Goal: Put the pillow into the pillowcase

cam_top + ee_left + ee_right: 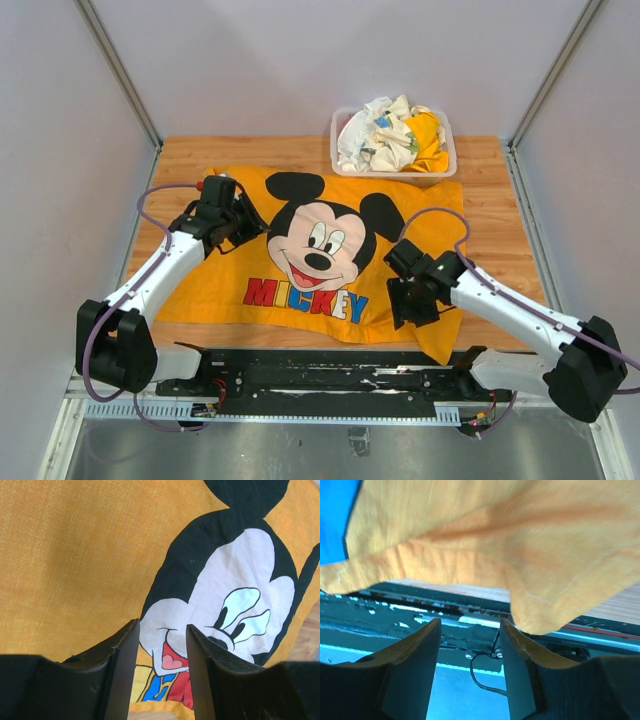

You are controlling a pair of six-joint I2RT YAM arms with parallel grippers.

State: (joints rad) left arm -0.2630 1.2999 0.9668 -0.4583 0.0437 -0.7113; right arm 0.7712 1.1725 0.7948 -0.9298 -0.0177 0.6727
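While pillowcase (pixel 222 272) lies spread on table (pixel 490 175), left claw (pixel 162 630) apart, right claw (pixel 470 626) apart.

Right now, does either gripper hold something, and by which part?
Nothing is held. The left gripper and the right gripper are both open, with no cloth between the fingers. The pillowcase lies spread on the table, ungrasped.

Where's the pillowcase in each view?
Top external: pillowcase spread flat mid-table, between the arms.
Left wrist: pillowcase fills most of the frame, Mickey face at right.
Right wrist: pillowcase covers the upper half.
Shared landmark: wooden table beside the fabric.
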